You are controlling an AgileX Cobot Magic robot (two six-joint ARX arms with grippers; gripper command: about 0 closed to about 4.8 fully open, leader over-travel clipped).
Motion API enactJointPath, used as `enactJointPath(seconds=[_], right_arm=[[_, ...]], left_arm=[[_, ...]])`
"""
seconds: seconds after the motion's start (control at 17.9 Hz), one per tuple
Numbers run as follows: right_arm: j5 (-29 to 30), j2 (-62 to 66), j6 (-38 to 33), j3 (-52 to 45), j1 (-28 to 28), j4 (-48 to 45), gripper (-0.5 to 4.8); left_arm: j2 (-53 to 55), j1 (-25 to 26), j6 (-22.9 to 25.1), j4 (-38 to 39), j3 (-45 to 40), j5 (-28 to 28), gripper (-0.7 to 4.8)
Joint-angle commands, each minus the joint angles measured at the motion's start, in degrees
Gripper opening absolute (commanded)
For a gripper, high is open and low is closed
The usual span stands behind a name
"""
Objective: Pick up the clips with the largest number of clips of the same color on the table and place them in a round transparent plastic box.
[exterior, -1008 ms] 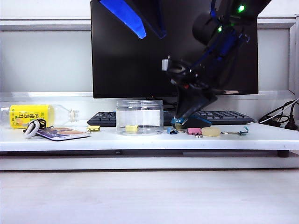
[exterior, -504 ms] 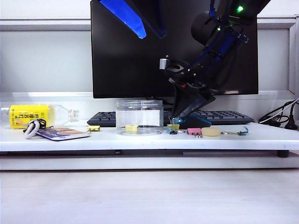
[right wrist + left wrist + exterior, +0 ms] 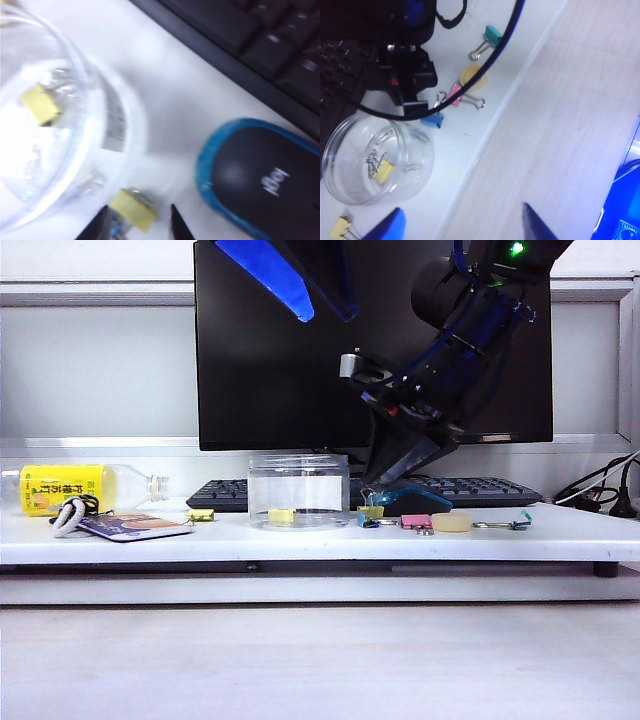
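Exterior view: round transparent plastic box stands centre frame on the white table, one pale-yellow clip lying inside on its floor. A second yellow clip lies on the table left of the box, apart from it. A third yellow clip sits just right of the box, below the parted tips of the right gripper, which reaches down from upper right; the clip still touches the table. Blue clip, pink clip, a pale disc and a teal clip line up to the right. Mouse and keyboard sit behind them. Yellow-labelled bottle lies at far left. Left gripper hangs high at top, well above the table.

Left wrist view: left gripper, tips at bottom edge spread wide, nothing between them. Box at lower left with a yellow clip in it; another yellow clip outside it at bottom left corner. Right gripper sits just beside the box.

Right wrist view: right gripper at bottom centre, fingers part open above a yellow clip, right beside the box wall. Another yellow clip shows through the box at left. Mouse lower right, keyboard top right.
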State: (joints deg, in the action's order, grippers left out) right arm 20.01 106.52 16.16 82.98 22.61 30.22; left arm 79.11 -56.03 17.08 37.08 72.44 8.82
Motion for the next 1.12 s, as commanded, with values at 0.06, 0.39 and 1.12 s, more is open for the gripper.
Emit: enactJointPath(seconds=[0.06,0.39,1.12], right_arm=[[1.70,-0.37,0.20,0.22,0.04,0.74,1.49],[4.55,-3.13,2.01,0.22,0.04,3.23,1.50],[-0.33,-5.33,14.19,0.11,0.04,11.39,1.60]], left_arm=[[-0.09,-0.07,0.02,-0.74,0.13,-0.04,3.13],[-0.09,-0.07,0.07,-0.74,0.13,-0.07,3.13],[-0.09,-0.07,0.07,-0.35,0.13,-2.64,3.13]])
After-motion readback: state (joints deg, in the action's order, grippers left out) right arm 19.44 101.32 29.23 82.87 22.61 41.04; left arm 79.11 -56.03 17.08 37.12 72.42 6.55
